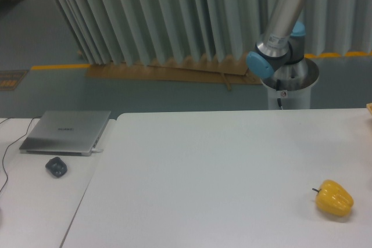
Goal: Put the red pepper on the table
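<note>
The red pepper is out of view. The wide white table (221,166) fills the lower right of the camera view. Only the base and lower links of my arm (278,33) show, rising behind the table's far edge and leaving the frame at the top. The gripper is not in view.
A yellow bell pepper (334,198) with a dark stem lies near the table's front right. On the separate desk at the left sit a closed silver laptop (67,132) and a dark mouse (56,167). A cable (4,161) runs along that desk's left side.
</note>
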{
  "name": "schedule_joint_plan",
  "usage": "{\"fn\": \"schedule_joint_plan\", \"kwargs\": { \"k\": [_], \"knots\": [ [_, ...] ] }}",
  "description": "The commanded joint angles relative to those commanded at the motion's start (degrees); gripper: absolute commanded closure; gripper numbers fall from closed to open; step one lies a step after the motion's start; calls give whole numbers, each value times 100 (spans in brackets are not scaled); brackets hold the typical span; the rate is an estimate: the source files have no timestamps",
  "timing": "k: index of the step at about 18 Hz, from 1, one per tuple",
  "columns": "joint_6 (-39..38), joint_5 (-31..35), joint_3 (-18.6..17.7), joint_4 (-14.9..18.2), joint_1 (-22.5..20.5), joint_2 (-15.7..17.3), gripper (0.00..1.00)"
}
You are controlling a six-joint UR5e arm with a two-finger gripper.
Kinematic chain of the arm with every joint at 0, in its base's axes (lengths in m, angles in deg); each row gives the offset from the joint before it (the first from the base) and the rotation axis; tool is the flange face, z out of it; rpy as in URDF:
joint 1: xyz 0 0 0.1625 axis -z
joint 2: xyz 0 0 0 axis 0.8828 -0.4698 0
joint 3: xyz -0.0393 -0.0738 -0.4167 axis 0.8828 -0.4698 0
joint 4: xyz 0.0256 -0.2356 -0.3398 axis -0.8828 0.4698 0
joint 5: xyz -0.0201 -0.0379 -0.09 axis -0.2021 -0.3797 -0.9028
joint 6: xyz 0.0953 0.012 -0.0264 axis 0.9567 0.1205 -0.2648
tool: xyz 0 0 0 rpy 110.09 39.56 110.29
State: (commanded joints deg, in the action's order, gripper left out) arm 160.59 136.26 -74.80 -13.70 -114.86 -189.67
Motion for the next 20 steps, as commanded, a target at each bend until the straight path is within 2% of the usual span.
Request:
{"fn": "schedule_joint_plan", "kwargs": {
  "k": [9,15,18,20],
  "knots": [
    [9,-26,97,35,0,70,37],
    [105,-61,97,88,70,430,37],
    [105,-175,97,105,167,510,38],
    [105,-394,79,245,228,685,38]
  ]
}}
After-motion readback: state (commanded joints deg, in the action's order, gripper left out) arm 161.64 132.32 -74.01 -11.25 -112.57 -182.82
